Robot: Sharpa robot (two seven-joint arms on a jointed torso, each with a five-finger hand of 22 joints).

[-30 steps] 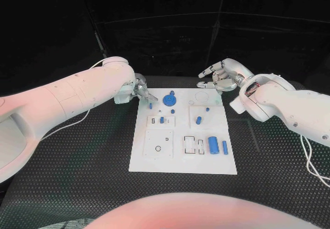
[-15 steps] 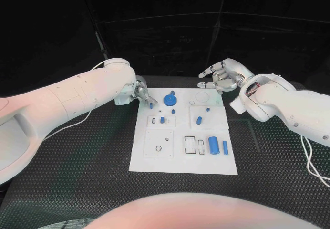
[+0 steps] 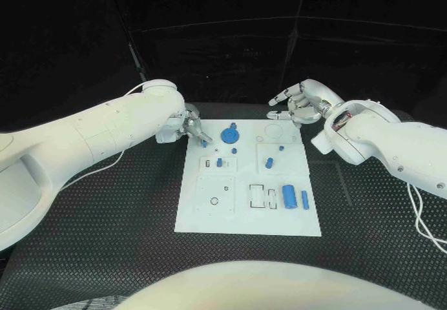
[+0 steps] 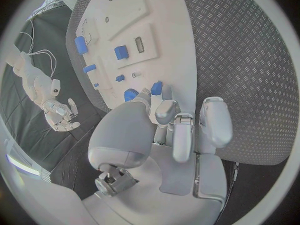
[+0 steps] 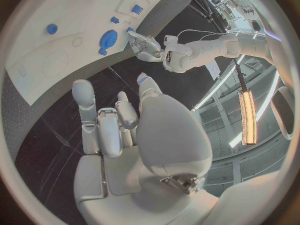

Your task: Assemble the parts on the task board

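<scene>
The left hand (image 3: 190, 126), silver and smooth-shelled, sits at the task board's (image 3: 248, 223) ten o'clock corner, its fingertips (image 4: 164, 110) curled down around a small blue peg (image 4: 157, 88) at the plate's edge; the wrist view puts the fingers right against that piece, but whether they actually pinch it I cannot tell. The right hand (image 3: 298, 103) hangs beyond the board's one o'clock corner with its fingers spread apart and nothing in them, clear of the plate.

The task board is a flat white rectangular plate lying in the middle of the black worktop (image 3: 112, 219), whose surface is a ribbed, diamond-pattern mat. On the plate, toward twelve o'clock, lies a round blue disc (image 3: 230, 136) with a small knob at its top. Toward three o'clock from it is a pale circular recess (image 3: 273, 131). Near the plate's centre a short blue block (image 3: 219, 163) stands in a square white insert, and another blue piece (image 3: 269, 162) sits in the neighbouring insert. Toward four o'clock a stubby blue cylinder (image 3: 290, 194) lies beside a thinner blue rod (image 3: 305, 199), near two rectangular slots (image 3: 261, 196)
</scene>
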